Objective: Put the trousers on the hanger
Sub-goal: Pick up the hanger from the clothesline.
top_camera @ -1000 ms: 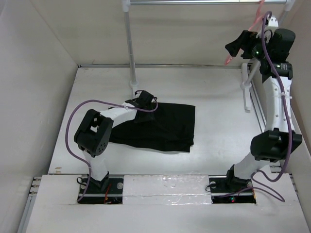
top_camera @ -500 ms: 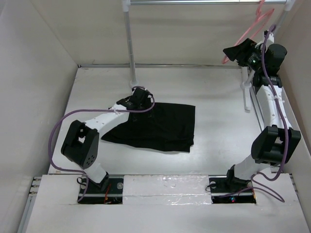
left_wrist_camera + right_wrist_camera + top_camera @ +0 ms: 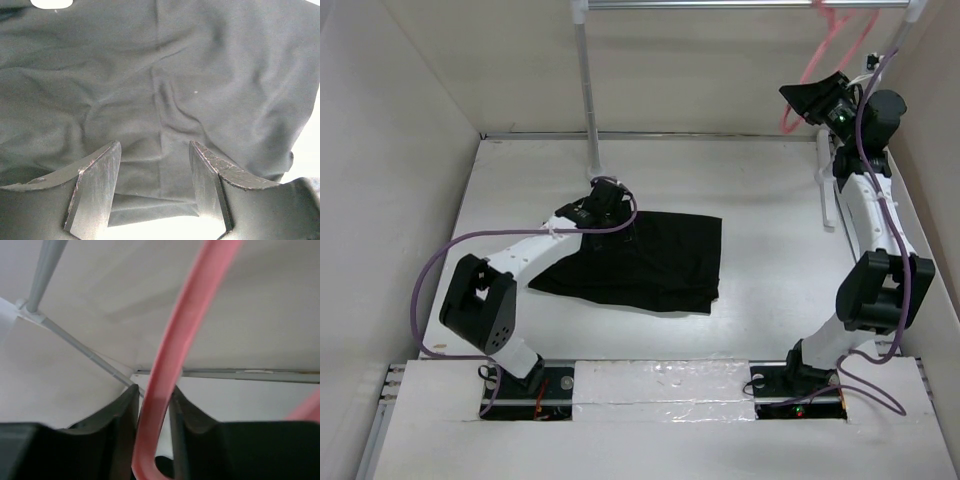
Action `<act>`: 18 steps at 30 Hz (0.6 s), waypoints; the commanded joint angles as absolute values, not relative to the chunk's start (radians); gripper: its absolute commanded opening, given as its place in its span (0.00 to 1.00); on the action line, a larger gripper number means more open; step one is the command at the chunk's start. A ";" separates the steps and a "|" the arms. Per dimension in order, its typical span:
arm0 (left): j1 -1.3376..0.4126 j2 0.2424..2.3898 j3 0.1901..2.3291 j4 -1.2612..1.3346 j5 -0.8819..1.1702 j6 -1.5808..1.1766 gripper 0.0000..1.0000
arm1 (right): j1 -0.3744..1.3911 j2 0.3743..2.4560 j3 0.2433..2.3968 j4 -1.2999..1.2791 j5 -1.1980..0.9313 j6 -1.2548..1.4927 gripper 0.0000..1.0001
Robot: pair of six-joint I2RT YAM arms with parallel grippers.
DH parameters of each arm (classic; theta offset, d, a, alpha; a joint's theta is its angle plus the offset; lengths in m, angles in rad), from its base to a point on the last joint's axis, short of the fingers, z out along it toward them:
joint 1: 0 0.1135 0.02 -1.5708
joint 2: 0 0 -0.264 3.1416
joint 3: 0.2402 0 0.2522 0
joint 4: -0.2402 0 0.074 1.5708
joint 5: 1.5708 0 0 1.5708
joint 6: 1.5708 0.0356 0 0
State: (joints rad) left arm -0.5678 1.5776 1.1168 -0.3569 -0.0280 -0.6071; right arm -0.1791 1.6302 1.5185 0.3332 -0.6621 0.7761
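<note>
From above, the trousers (image 3: 650,262) lie folded and flat on the table (image 3: 780,250), a little left of its middle. The left gripper (image 3: 605,205) is low at the far left corner of the cloth; in this view I cannot tell if its fingers are spread. The right gripper (image 3: 812,100) is raised high at the far right, at the hanger (image 3: 814,62), which hangs by its hook from the top bar of the white rack (image 3: 588,90), well apart from the trousers. In the left wrist view, the left gripper (image 3: 155,192) has its two fingers (image 3: 95,187) spread wide with nothing between them, and the wrinkled black trousers (image 3: 175,95) fill almost all the picture under them; a pale strip of table (image 3: 160,229) shows at the near edge of the cloth. In the right wrist view, the right gripper (image 3: 152,420) is closing on the pink hanger (image 3: 187,335): the thin bar goes up between the two fingers (image 3: 119,422), with a gap still left beside it. A grey pole of the rack (image 3: 46,267) stands behind at the upper left.
</note>
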 commanded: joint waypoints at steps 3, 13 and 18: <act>-0.572 1.493 1.163 -0.376 -0.014 -0.617 0.54 | -0.161 1.615 1.537 0.472 -0.667 0.813 0.18; -0.572 1.431 1.301 -0.413 0.044 -0.612 0.53 | -0.161 1.527 1.511 0.525 -0.727 0.842 0.08; -0.615 1.428 1.420 -0.434 0.037 -0.591 0.53 | -0.161 1.451 1.353 0.634 -0.779 0.874 0.06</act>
